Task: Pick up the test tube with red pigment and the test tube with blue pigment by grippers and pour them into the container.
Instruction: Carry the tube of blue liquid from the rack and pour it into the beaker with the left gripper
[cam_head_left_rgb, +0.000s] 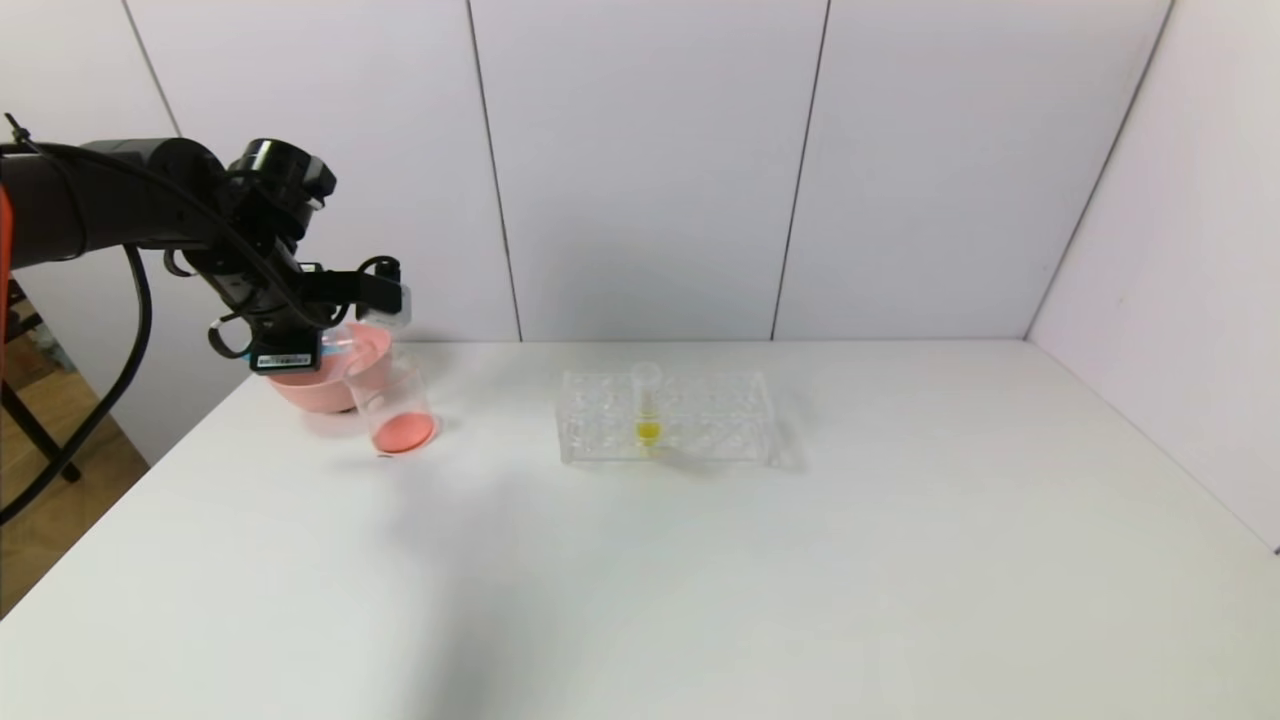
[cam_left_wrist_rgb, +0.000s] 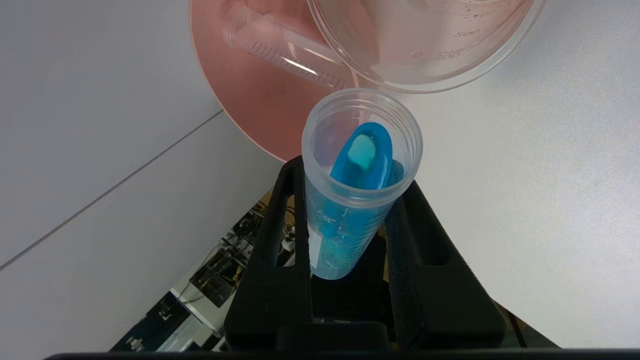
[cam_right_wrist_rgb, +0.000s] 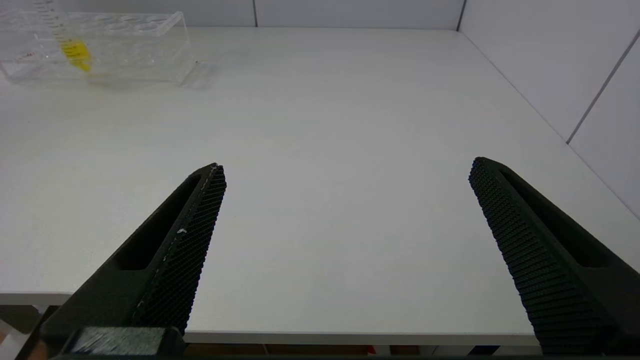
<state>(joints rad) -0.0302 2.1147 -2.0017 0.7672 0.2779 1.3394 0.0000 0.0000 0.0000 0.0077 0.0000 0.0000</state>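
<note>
While the left arm reaches in over the table's far-left corner, the left gripper (cam_left_wrist_rgb: 350, 220) is clamped on the test tube with blue pigment (cam_left_wrist_rgb: 357, 192), its two black fingers (cam_left_wrist_rgb: 280, 240) pressed against the tube's sides. In the left wrist view the tube's open mouth points toward the container (cam_head_left_rgb: 392, 400), and blue liquid lies pooled along the tube's inner wall near the rim, without having left it. The tube's mouth sits just beside the container's rim; whether they touch cannot be told. The container is a clear beaker standing on the white table (cam_head_left_rgb: 640, 580), with a pinkish-red layer at its bottom. Just behind it, touching or nearly so, is a pink bowl (cam_head_left_rgb: 320, 385), and in the left wrist view a clear graduated tube (cam_left_wrist_rgb: 285, 50) lies inside that bowl on its side; whether it is the test tube with red pigment cannot be told.

Toward the middle of the table, well apart from the beaker, a clear tube rack (cam_head_left_rgb: 665, 418) stands with one upright tube holding yellow liquid (cam_head_left_rgb: 647, 405) in it.

Farther right, the right gripper (cam_right_wrist_rgb: 347, 170) shows only in its own wrist view, hanging near the table's front edge with its fingers (cam_right_wrist_rgb: 200, 215) spread wide and nothing between them.
</note>
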